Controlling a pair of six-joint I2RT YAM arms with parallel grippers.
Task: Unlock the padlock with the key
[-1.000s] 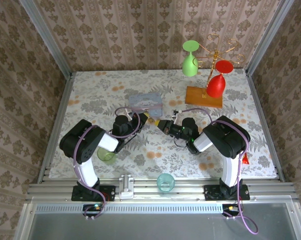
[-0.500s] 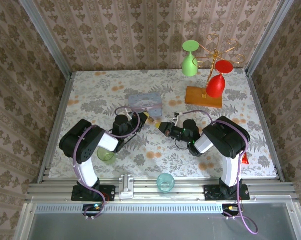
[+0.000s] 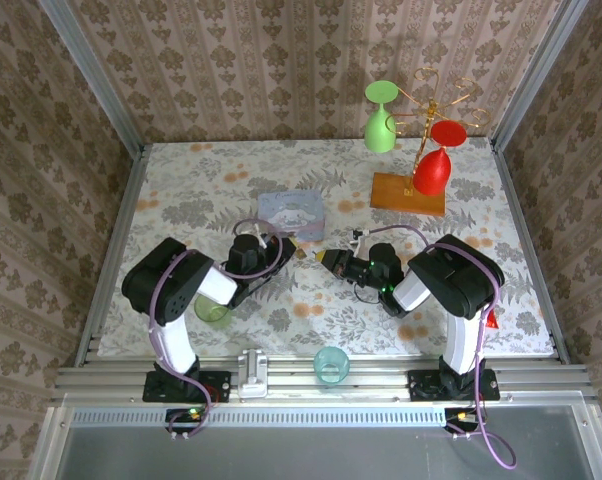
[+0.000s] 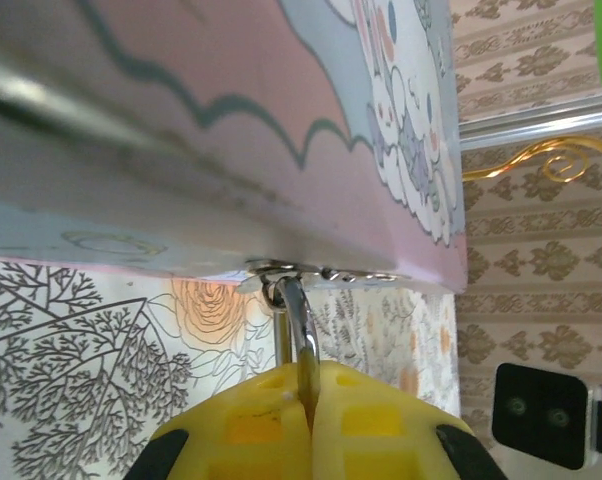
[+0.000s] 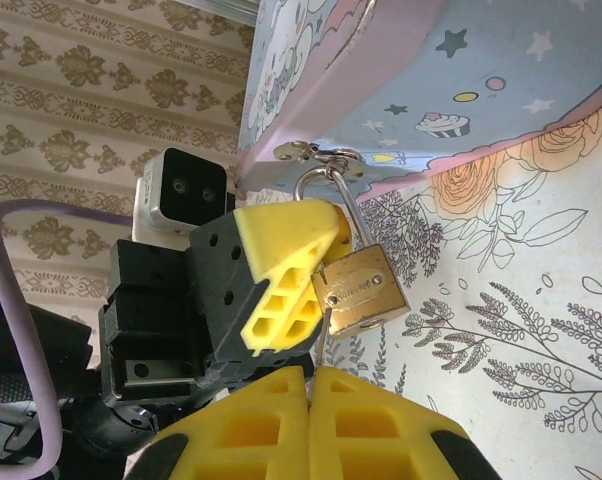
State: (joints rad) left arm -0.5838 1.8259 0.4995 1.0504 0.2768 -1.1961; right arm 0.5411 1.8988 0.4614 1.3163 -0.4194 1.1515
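Left gripper [image 4: 309, 392] pressed together on the padlock's shackle [image 4: 299, 335], just ahead of its tips. The loop runs straight on from them into the hasp [image 4: 316, 270] of the tin box [image 4: 231, 120]. Right gripper [image 5: 309, 385] also pinched shut. A thin grey sliver [image 5: 322, 350] rises from its seam, which I take for the key, held. Padlock [image 5: 356, 290] hangs directly ahead of the right tips, a shade to their right and nearly touching. Its long axis runs from hasp to body, pointing back toward this gripper but tilted. The right arm is the one placed to insert, the left to steady. The keyhole face is turned toward the right fingers and hidden. Can't tell whether the sliver's tip is inside the lock or only beside its lower corner. Left gripper's second finger is hidden in the right wrist view.
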